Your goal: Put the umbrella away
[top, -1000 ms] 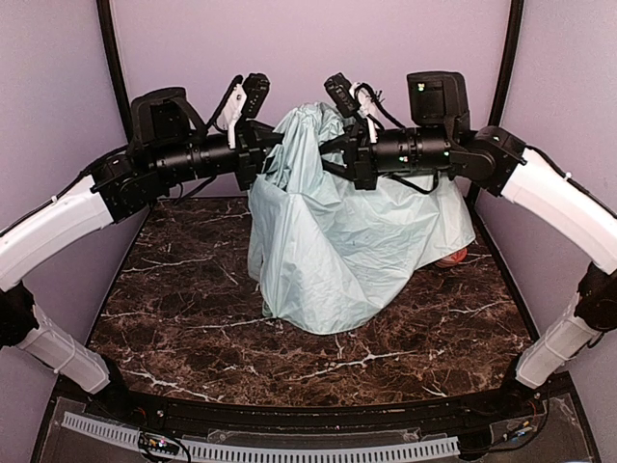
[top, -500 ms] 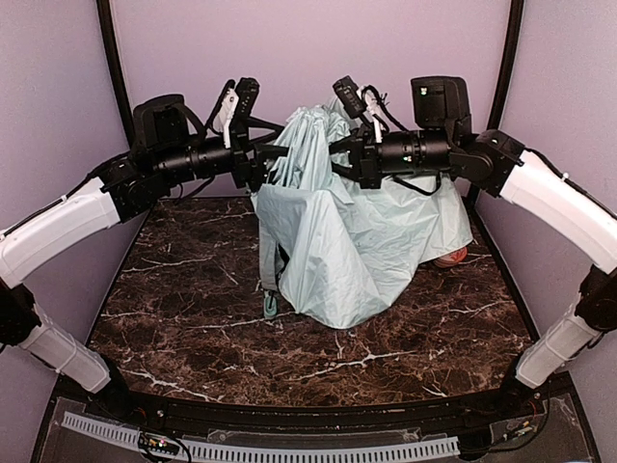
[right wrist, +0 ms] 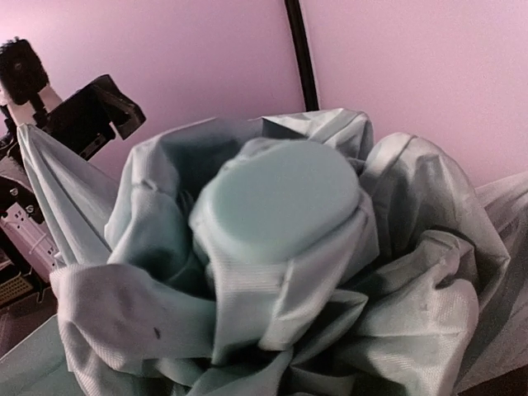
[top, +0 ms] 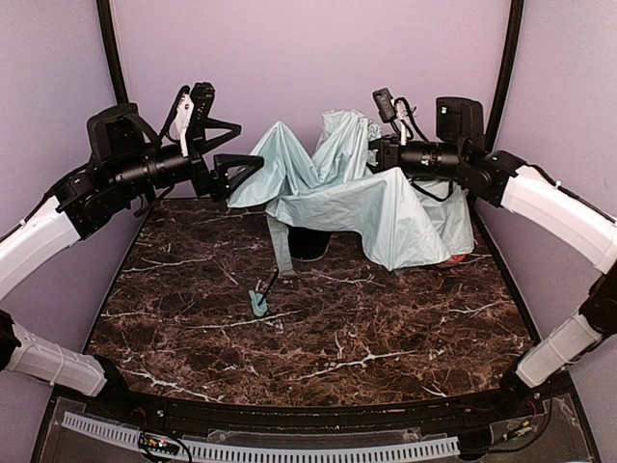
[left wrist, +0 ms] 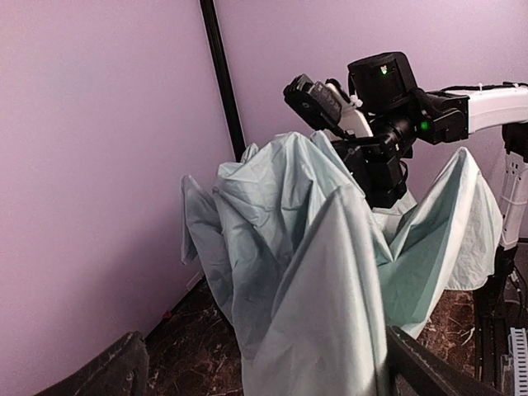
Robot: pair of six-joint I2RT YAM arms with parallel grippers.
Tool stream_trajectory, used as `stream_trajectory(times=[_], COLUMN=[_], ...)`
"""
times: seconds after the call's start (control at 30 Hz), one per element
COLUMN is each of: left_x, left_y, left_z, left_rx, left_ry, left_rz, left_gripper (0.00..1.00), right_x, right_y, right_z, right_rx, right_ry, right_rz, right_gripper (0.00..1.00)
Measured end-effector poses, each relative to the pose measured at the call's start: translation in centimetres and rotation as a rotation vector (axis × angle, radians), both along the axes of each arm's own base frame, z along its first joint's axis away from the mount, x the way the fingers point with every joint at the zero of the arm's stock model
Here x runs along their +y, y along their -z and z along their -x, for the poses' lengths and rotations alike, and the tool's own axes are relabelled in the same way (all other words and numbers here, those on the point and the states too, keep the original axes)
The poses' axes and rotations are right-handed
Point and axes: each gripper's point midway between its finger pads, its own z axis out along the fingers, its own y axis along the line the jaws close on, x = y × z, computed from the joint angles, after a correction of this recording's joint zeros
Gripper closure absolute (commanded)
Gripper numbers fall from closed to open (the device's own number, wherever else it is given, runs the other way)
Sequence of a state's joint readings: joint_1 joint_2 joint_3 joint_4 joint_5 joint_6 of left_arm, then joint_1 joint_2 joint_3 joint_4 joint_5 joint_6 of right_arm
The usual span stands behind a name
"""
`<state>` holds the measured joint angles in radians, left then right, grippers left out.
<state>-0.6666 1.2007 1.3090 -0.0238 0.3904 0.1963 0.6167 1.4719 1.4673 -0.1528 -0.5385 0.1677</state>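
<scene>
**A:** Top external says it all. The umbrella (top: 347,203) is nowhere near put away: canopy loose and slumped at the back of the table (top: 193,318), handle (top: 258,304) lying on the marble.

**B:** Yep, right gripper (top: 378,154) is pinched shut in the top fabric, left gripper (top: 241,145) spread wide, holding nothing. The back wall (top: 318,58) looks tight; I'd say the room is up front.

We take this for a robot lab cell, probably: plain lilac walls (top: 318,58), black frame posts (top: 109,48), marble-patterned tabletop (top: 386,328), slotted cable duct (top: 289,451).
</scene>
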Motion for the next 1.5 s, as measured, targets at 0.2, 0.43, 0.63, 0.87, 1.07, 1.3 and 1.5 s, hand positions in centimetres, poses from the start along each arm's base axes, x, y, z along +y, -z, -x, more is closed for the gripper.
stream_trajectory(times=[0.2,0.43,0.63,0.87,1.07,1.3,1.5], left_x=[0.2,4.1,7.0,5.1,-0.8,-4.4,-9.5], left_y=[3.0,-1.5,-5.4,-0.9,12.4,18.9,18.2], left_z=[0.2,5.9,10.3,1.8,-4.8,-3.6,-1.0], left_rx=[0.057,-0.014,-0.119,0.032,0.292,0.421,0.377], left_ry=[0.000,0.028,0.062,-0.060,0.135,0.407,0.604], left_rz=[-0.056,0.032,0.120,0.008,-0.132,-0.129,-0.120], left_gripper=[0.01,0.01,0.01,0.01,0.01,0.01,0.28], right_x=[-0.3,-2.7,-3.3,-3.6,-3.9,-3.9,-3.5], right_y=[-0.5,-0.8,-0.5,-0.2,0.5,0.9,1.4], right_z=[4.2,8.1,9.5,11.3,12.8,13.2,12.6], right_rx=[-0.181,-0.375,-0.447,-0.499,-0.539,-0.542,-0.529], right_ry=[-0.198,-0.367,-0.440,-0.588,-0.703,-0.740,-0.746], right_rz=[0.062,0.139,0.181,0.195,0.203,0.202,0.202], right_gripper=[1.00,1.00,1.00,1.00,1.00,1.00,1.00])
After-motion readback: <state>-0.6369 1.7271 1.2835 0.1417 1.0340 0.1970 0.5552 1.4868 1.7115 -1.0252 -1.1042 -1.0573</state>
